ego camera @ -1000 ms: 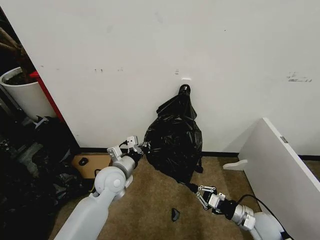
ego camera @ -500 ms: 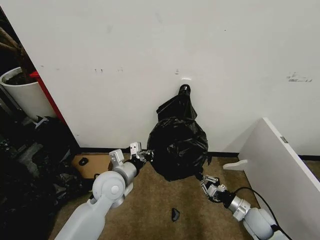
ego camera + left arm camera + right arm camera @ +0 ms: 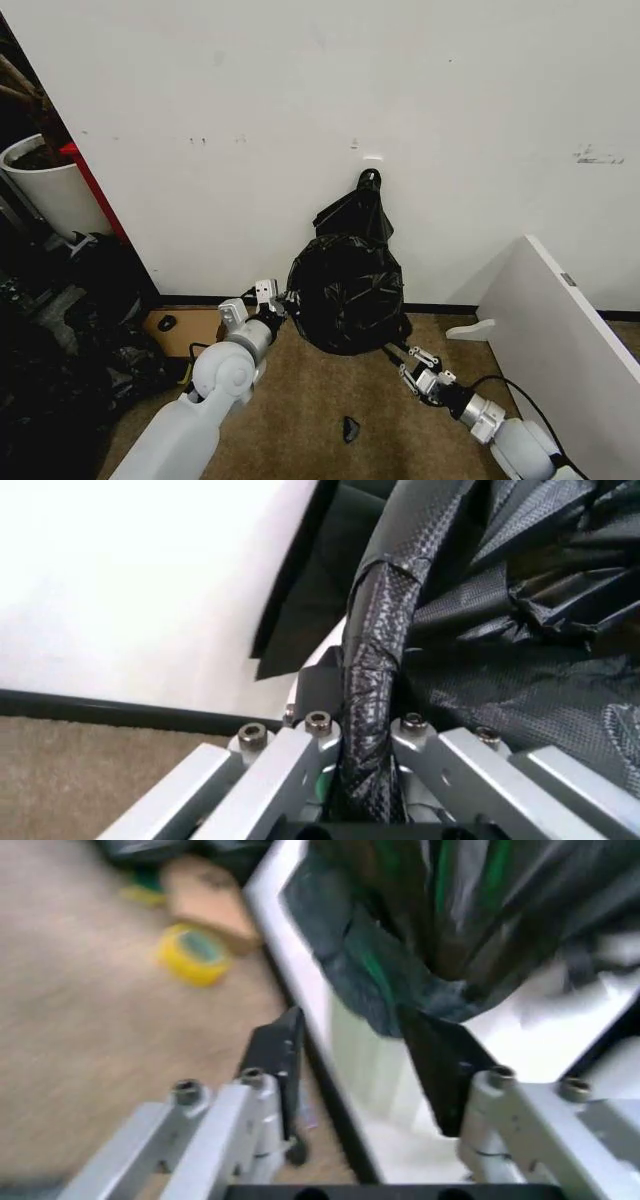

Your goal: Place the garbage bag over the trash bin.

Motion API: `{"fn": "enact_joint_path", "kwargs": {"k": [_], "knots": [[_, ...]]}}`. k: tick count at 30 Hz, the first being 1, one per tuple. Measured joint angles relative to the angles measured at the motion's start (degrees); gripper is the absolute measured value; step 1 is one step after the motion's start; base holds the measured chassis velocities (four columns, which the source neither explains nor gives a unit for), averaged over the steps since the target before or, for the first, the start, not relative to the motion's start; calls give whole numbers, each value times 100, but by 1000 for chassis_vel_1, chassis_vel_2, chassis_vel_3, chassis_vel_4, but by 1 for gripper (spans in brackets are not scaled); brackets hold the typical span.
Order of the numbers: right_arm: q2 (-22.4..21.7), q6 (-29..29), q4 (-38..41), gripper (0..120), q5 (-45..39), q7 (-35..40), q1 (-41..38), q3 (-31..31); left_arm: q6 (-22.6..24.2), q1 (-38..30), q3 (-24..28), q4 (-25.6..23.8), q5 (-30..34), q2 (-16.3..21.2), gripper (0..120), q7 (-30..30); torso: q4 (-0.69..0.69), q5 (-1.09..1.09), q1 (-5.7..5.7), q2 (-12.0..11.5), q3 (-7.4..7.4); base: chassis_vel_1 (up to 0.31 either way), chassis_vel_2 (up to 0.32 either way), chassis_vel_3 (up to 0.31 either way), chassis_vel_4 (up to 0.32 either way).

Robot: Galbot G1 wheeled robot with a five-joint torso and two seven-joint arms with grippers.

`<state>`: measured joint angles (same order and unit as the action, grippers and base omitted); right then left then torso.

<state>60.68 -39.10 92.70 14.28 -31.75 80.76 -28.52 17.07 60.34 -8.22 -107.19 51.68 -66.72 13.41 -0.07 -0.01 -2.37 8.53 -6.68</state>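
The garbage bag (image 3: 346,290) hangs as a dark, rounded bulge against the white wall (image 3: 300,100), between my two grippers. My left gripper (image 3: 270,300) is at the bag's left side, and in the left wrist view its fingers (image 3: 300,757) are pressed together on a twisted strand of the black plastic (image 3: 370,675), which runs straight through them. My right gripper (image 3: 400,356) is at the lower right edge of the bag; in the right wrist view its jaws stand spread, one black pad (image 3: 440,1057) touching the hanging plastic (image 3: 420,930). The white wall shows behind the bag there.

Both arms reach forward and low over the carpet (image 3: 320,400), the left from the left side, the right from below right. A white board (image 3: 560,320) leans near my right arm. A white plant pot (image 3: 45,190) stands well apart on the left, a small dark scrap (image 3: 350,429) lies on the carpet, and a yellow tape roll (image 3: 192,952) lies beside a cardboard piece.
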Motion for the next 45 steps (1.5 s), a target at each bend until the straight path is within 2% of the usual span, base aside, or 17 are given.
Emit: {"fn": "enact_joint_path", "kwargs": {"k": [3,4,7,9,10,13,16,17,21,24,25,26,27,29,32,39,45], "knots": [[3,-152,-62,43,-2,-428,-15,-166,-12,0,-3,23,-44,22,1,-16,1,0,0,0,0,0,0,0,0],[20,-340,-116,50,-183,-1191,-40,-451,-62,13,-2,63,-122,39,1,-46,0,-1,0,0,0,0,0,0,0],[37,-303,-48,61,-927,-2454,-48,-840,-174,70,19,159,-300,34,1,-111,-1,0,0,0,0,0,0,0,0],[22,-40,188,71,-1929,-2892,28,-929,-251,138,35,212,-414,-5,1,-144,0,-4,0,0,0,0,0,0,0],[22,-40,188,71,-1929,-2892,28,-929,-251,138,35,212,-414,-5,1,-144,0,-4,0,0,0,0,0,0,0],[15,370,848,85,-3018,-1564,281,-573,-512,247,78,239,-656,-85,1,-269,0,-1,0,0,0,0,0,0,0],[52,963,1584,97,-3162,-16,369,-140,-944,307,128,251,-960,-171,1,-415,0,-3,0,0,0,0,0,0,0],[52,963,1584,97,-3162,-16,369,-140,-944,307,128,251,-960,-171,1,-415,0,-3,0,0,0,0,0,0,0],[-56,2071,2320,100,-3073,1609,305,490,-1608,312,181,399,-1445,-301,1,-543,1,-2,0,0,0,0,0,0,0],[-177,3078,2797,90,-2936,2774,279,921,-1953,355,208,444,-1707,-402,1,-540,1,-2,0,0,0,0,0,0,0],[-177,3078,2797,90,-2936,2774,279,921,-1953,355,208,444,-1707,-402,1,-540,1,-2,0,0,0,0,0,0,0],[-243,3772,3060,85,-2857,3413,280,1181,-2091,396,224,443,-1846,-440,1,-519,0,-2,0,0,0,0,0,0,0],[-267,4079,3183,82,-2862,3696,280,1299,-2140,412,229,441,-1911,-452,1,-509,0,-2,0,0,0,0,0,0,0],[-327,5244,3760,73,-3216,4888,231,1808,-2318,470,244,440,-2241,-501,1,-471,0,-2,0,0,0,0,0,0,0],[-278,6048,4304,60,-4045,5764,181,2215,-2481,493,306,528,-2604,-586,1,-448,0,-1,0,0,0,0,0,0,0],[-151,6483,4582,36,-4862,6146,71,2417,-2571,537,359,675,-2908,-746,1,-445,1,-1,0,0,0,0,0,0,0],[-18,6664,4373,14,-4825,6312,-46,2575,-2443,606,500,698,-2805,-864,1,-475,2,0,0,0,0,0,0,0,0]]}}
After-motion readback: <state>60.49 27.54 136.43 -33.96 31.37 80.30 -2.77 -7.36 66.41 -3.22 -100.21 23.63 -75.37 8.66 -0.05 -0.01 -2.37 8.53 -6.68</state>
